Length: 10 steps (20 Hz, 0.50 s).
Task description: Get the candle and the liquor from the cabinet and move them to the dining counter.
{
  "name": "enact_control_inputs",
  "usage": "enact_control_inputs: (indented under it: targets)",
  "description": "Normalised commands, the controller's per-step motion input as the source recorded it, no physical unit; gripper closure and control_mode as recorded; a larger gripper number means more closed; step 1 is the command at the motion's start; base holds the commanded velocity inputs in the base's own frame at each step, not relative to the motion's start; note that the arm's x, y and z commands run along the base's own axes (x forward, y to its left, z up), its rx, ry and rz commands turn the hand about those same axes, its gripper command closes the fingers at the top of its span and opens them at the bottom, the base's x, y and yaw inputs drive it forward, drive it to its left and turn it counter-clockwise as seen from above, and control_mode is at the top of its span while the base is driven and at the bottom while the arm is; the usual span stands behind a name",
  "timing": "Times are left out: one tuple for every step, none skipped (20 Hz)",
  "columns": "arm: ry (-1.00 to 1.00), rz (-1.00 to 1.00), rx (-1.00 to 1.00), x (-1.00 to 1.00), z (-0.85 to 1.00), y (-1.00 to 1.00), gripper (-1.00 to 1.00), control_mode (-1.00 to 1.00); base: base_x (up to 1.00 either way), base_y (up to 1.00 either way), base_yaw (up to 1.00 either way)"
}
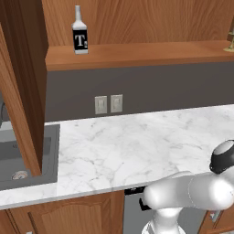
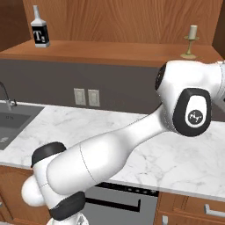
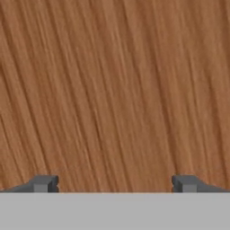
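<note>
My jaws (image 3: 115, 184) stand wide open, empty, facing bare cabinet (image 3: 115, 90) wood; reaching blind, I might knock the candle (image 2: 191, 40) over.

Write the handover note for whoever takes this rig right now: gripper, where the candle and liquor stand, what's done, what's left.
Gripper: open, empty, facing a close wooden surface.
Liquor: upright on the cabinet shelf, far left end.
Candle: upright on the same shelf, far right, above the arm's elbow.
Worktop below the shelf, sink at its left.
Done: cabinet door is open; nothing picked up yet.
Left: grasp each item, carry both to the dining counter.
</note>
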Motion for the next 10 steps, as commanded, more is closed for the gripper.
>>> enact_control_inputs:
  targets:
    - [0.0,0.05,0.0,0.0,0.0,-0.11,-1.0,-1.0,0.0,0.0,0.0]
    - [0.0,0.03,0.0,0.0,0.0,0.0,-1.0,-1.0,0.0,0.0,0.0]
    - [0.0,0.03,0.0,0.0,0.0,0.14,-1.0,-1.0,0.0,0.0,0.0]
    - [0.0,0.01,0.0,0.0,0.0,0.43,-1.0,-1.0,0.0,0.0,0.0]
    - [0.0,0.01,0.0,-0.06,-0.01,0.61,-1.0,-1.0,0.0,0.0,0.0]
    - [0.0,0.02,0.0,-0.06,-0.03,0.79,-1.0,-1.0,0.0,0.0,0.0]
    - [0.0,0.04,-0.03,-0.06,-0.04,0.96,-1.0,-1.0,0.0,0.0,0.0]
    - [0.0,0.05,-0.05,-0.09,-0.07,1.0,-1.0,-1.0,0.0,0.0,0.0]
    - [0.0,0.06,-0.06,-0.1,-0.06,1.0,-1.0,-1.0,0.0,0.0,0.0]
    - [0.0,0.07,-0.06,-0.14,0.0,1.0,-1.0,-1.0,0.0,0.0,0.0]
